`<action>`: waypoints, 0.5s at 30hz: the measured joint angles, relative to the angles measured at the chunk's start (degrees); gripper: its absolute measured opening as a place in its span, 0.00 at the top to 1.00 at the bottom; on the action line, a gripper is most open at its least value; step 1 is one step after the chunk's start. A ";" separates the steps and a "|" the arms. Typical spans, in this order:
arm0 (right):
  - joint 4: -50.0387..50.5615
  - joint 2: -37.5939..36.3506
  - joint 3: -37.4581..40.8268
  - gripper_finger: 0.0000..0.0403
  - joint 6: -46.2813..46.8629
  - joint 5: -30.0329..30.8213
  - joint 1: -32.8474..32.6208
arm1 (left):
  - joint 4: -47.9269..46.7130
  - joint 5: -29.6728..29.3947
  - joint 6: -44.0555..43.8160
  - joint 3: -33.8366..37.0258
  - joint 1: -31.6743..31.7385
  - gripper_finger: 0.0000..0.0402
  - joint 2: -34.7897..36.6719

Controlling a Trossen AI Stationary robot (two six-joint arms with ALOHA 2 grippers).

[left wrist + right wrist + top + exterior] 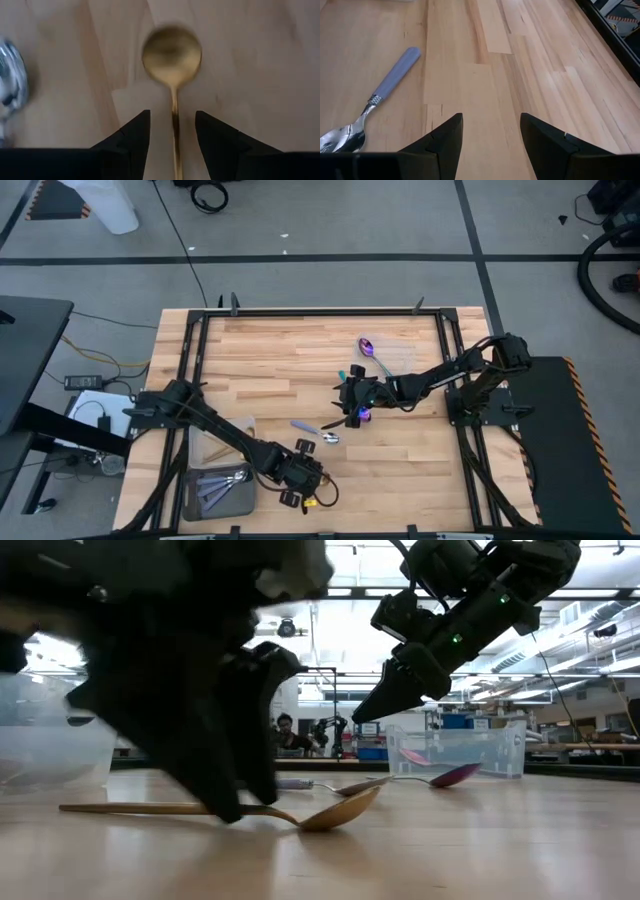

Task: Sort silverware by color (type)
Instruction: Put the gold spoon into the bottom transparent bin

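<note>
Straddling the slim handle of a matte gold metal spoon (172,54) lying flat on the pale wood-plank table (545,60), the left gripper (172,131) was seen with its dark wedge-shaped fingers spread, nothing clenched. The right gripper (491,131) was held open above bare planks, near a polished silver spoon with a smooth lavender handle (375,107).

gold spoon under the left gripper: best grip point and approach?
Grip the thin handle just behind the bowl, coming straight down. The gold spoon lies flat on the table, and its handle already runs between the open fingers of the left gripper; the round bowl is too wide and shallow to pinch.
</note>
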State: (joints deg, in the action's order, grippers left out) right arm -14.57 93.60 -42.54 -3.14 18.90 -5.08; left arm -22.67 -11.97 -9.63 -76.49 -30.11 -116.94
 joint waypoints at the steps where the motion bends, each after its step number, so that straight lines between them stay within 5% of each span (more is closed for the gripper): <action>1: -0.03 0.00 0.00 0.48 0.00 0.00 0.00 | -0.76 0.08 -0.04 0.06 -0.02 0.59 -0.09; 15: -0.39 0.00 0.00 0.48 0.24 -0.02 0.00 | -1.74 2.82 -3.17 -0.18 0.04 0.87 -1.36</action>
State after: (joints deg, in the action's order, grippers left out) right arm -14.96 93.60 -42.54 -2.90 18.87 -5.08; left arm -24.41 -9.15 -12.80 -76.66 -30.06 -118.30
